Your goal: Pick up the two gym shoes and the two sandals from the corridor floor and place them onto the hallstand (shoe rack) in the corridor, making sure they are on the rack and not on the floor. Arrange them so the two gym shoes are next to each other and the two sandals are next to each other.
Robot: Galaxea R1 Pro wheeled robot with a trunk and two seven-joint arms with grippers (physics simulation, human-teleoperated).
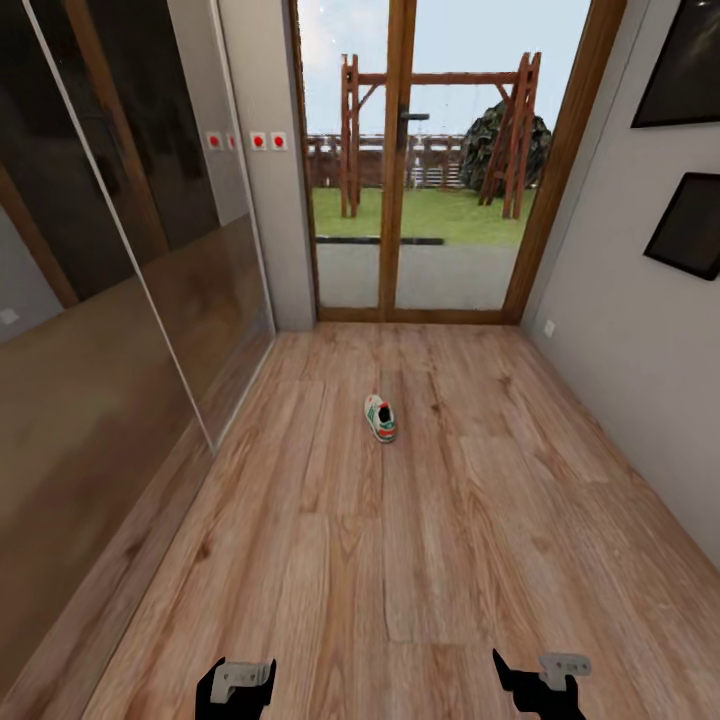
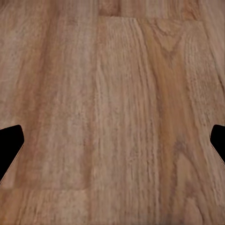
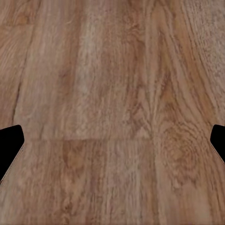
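One gym shoe is lying on the corridor floor well ahead of me, while my left gripper and right gripper are both hanging wide apart, holding nothing.

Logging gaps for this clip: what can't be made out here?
- Shoe, head view: too small to read its laces or which foot it fits.
- Left gripper and right gripper, head view: cut off by the bottom edge.
- Wrist views: fingers clipped by the side edges over bare floor.
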